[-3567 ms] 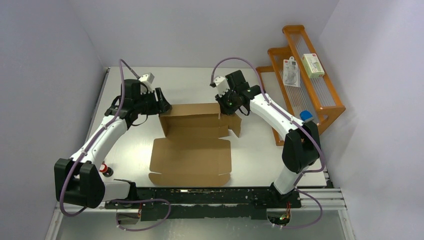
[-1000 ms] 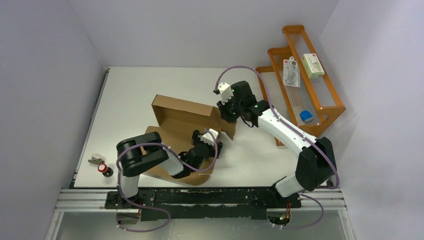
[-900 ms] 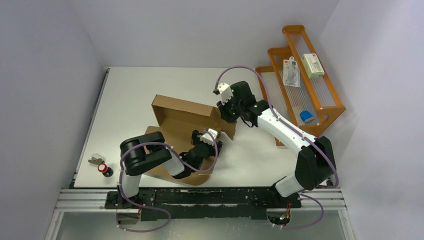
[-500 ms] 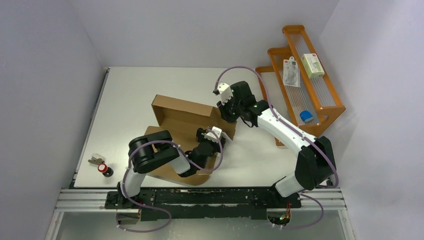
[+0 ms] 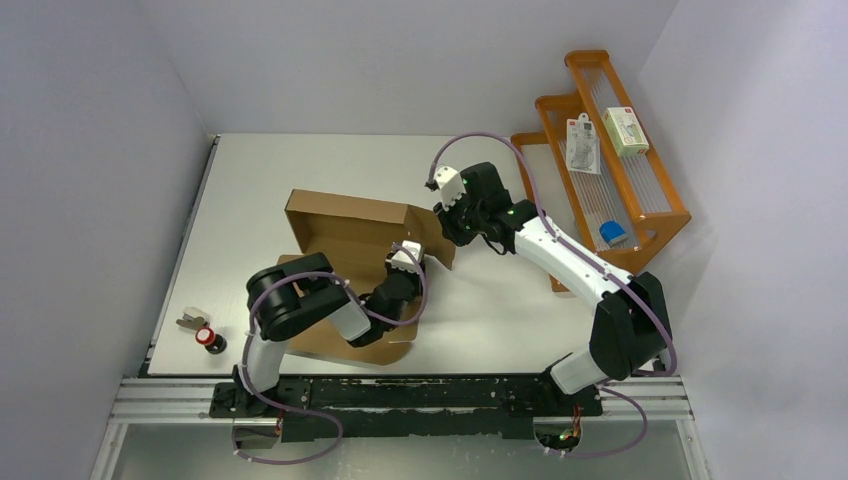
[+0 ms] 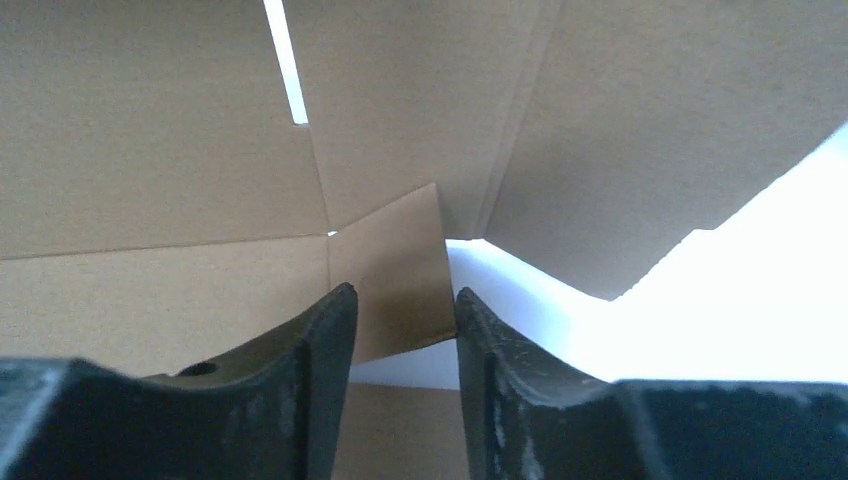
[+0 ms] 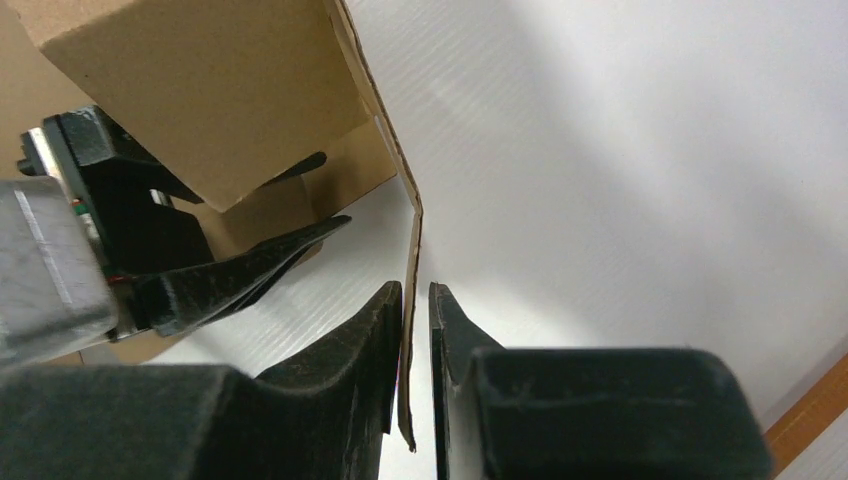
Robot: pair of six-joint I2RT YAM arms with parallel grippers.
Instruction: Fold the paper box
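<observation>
a: where is the box (image 5: 345, 228)?
b: in the middle of the table (image 5: 300, 165). it is brown and half folded. its back wall stands up.
a: what does the right gripper (image 7: 415, 292) do?
b: it is closing on the thin edge of the box's right side, one finger on each side, not tight yet.
a: and the left gripper (image 6: 400, 298)?
b: a small flap (image 6: 390, 275) sits between its fingers. i cannot tell if it squeezes it or not.
</observation>
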